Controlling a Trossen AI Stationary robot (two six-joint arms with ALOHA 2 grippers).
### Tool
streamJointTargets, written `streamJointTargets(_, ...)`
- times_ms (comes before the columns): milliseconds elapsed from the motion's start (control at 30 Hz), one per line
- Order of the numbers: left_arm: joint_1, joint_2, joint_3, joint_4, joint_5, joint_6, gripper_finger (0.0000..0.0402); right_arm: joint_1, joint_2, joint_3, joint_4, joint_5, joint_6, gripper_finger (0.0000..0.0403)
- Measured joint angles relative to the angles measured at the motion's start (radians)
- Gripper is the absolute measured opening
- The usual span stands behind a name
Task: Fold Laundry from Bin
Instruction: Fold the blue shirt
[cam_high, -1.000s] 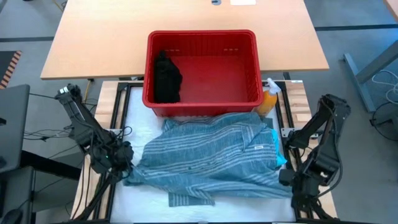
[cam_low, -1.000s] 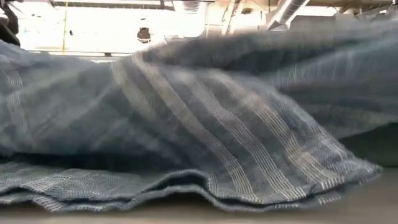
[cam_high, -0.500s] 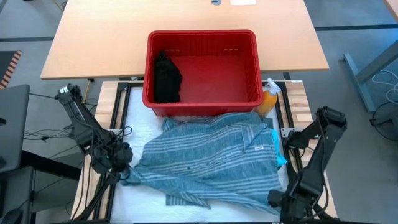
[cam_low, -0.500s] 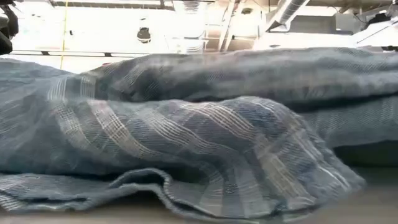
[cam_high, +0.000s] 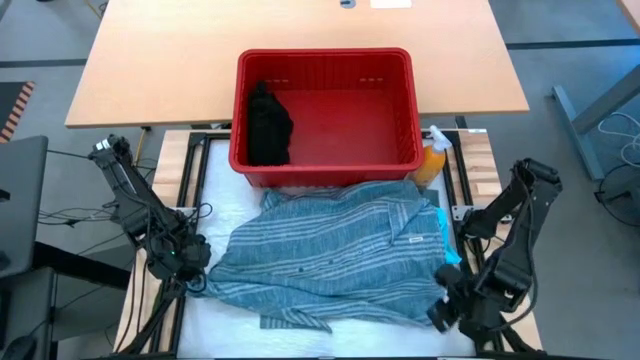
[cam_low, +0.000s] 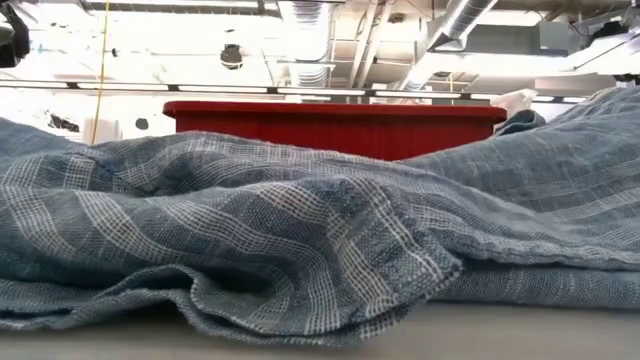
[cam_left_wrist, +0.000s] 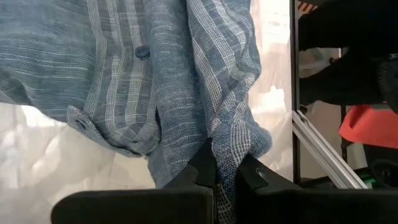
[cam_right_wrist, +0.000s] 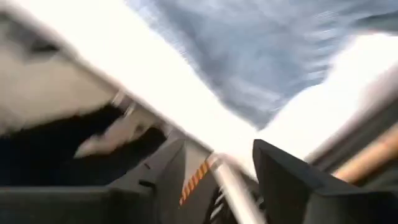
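Now the left claw (cam_left_wrist: 225, 177) pinches the striped cloth's (cam_high: 330, 255) left edge; the right claw (cam_right_wrist: 214, 180) hangs released off its right edge.

The high view looks straight down from well above, taking in the whole surface (cam_high: 300, 60), the red bin (cam_high: 325, 115) and the striped shirt (cam_high: 330, 260) spread on the near side of the bin.

The low view sits at surface height, very close to the shirt (cam_low: 300, 240), facing level across it toward the bin (cam_low: 335, 125) and the ceiling pipes beyond.

The left wrist view looks past its own tool (cam_left_wrist: 227, 177), close on the shirt (cam_left_wrist: 124, 81).

The right wrist view, blurred, looks past its tool (cam_right_wrist: 214, 168) at the shirt's edge (cam_right_wrist: 261, 56).

All four views share the shirt; the high and low views share the bin.
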Motion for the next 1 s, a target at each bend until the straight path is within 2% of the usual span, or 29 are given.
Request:
streamJointTargets(67,0.0,0.0,0.0,0.0,-0.004,0.001,0.0,-0.008,0.003,-0.034,-0.034,0.002,0.075,0.0231)
streamJointTargets(200,0.0,0.0,0.0,-0.001,-0.009,0.009,0.0,-0.01,-0.008,-0.163,0.056,0.062,0.142,0.0247)
streamJointTargets(300,0.0,0.0,0.0,-0.001,-0.006,0.012,0.0,-0.025,-0.008,-0.257,0.111,0.013,0.161,0.0249)
streamJointTargets(400,0.0,0.0,0.0,-0.001,0.004,0.011,0.0,-0.027,0.0,-0.325,0.167,-0.021,0.169,0.0249)
streamJointTargets(667,0.0,0.0,0.0,-0.001,0.005,-0.023,0.0,0.005,0.0,-0.428,0.189,-0.013,0.169,0.0249)
streamJointTargets(1000,0.0,0.0,0.0,0.0,-0.012,-0.089,0.0,0.056,0.005,-0.585,0.333,0.01,0.148,0.024)
